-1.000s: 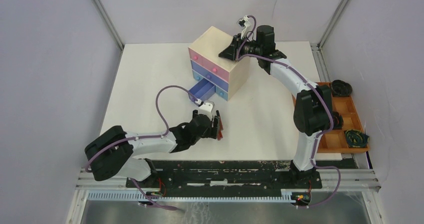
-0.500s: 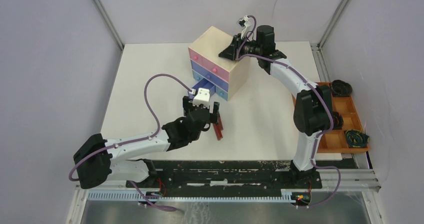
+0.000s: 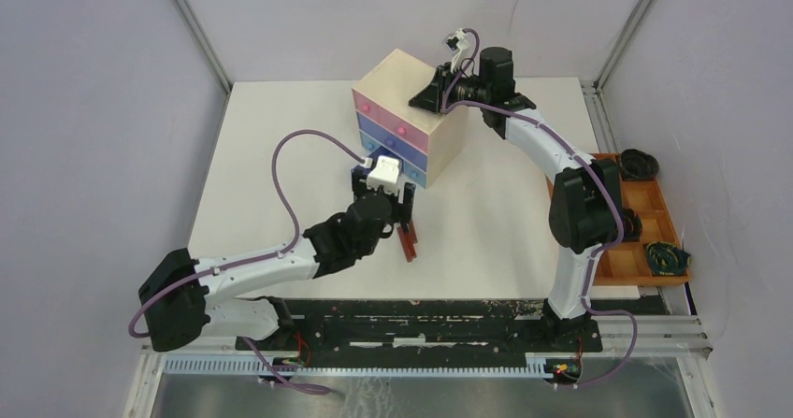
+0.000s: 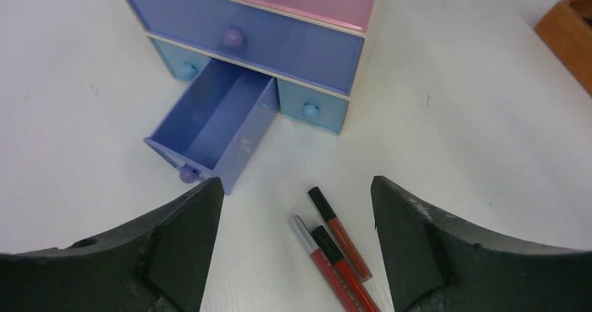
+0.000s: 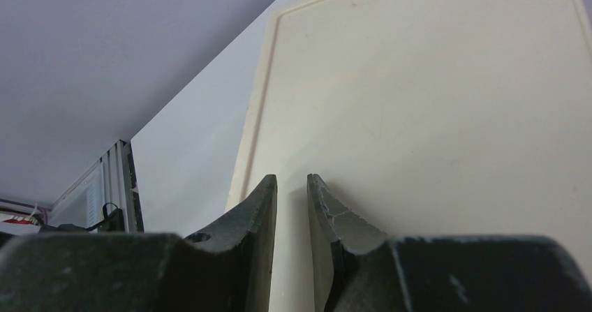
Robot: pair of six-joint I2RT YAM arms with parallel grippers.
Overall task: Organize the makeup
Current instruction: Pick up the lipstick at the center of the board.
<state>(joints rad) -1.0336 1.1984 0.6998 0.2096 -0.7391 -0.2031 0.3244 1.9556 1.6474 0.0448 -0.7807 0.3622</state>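
Since a second ago my left arm has mainly risen higher above the tabletop, and the left tool (image 4: 294, 185) has gone from partly closed to wide open. It has hold of nothing and hangs over the tabletop (image 4: 461, 116).

At the left of the wrist view the small purple drawer (image 4: 216, 120) stands pulled out, and I see nothing inside it. Just right of it, between my two fingers, three slim tubes (image 4: 335, 256) lie flat on the tabletop. They are close side by side and seem to touch each other.

I judge these tubes to be light, stiff plastic, smooth and round. So they can roll away or slip if I pinch them near an end. I would take one tube alone, the outer one, across the middle of its body, with the fingers closing over its narrow width.

At the far right, the right tool (image 5: 292, 179) rests on the beige top of the box. It is only slightly open, and nothing is in the narrow gap.
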